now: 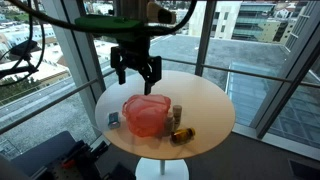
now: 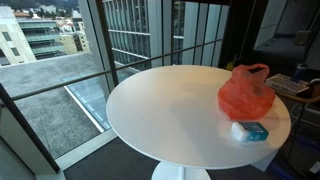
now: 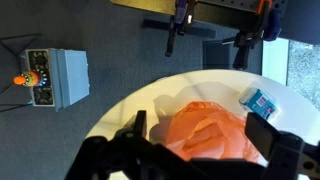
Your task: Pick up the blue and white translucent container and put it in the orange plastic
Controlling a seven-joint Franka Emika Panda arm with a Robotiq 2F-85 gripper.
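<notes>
The gripper [image 1: 137, 76] hangs above the orange plastic bag [image 1: 145, 115], spread wide and empty. The blue and white translucent container [image 1: 114, 120] sits on the round white table [image 1: 205, 100] just beside the bag, at its 9 o'clock and below the claw at 7 o'clock. In the wrist view it lies at the bag's 2 o'clock.

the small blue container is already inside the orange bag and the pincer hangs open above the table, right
Not quite: the blue container is not inside the orange bag; it sits on the table beside it, as an exterior view shows. The pincer does hang open above the table.
</notes>
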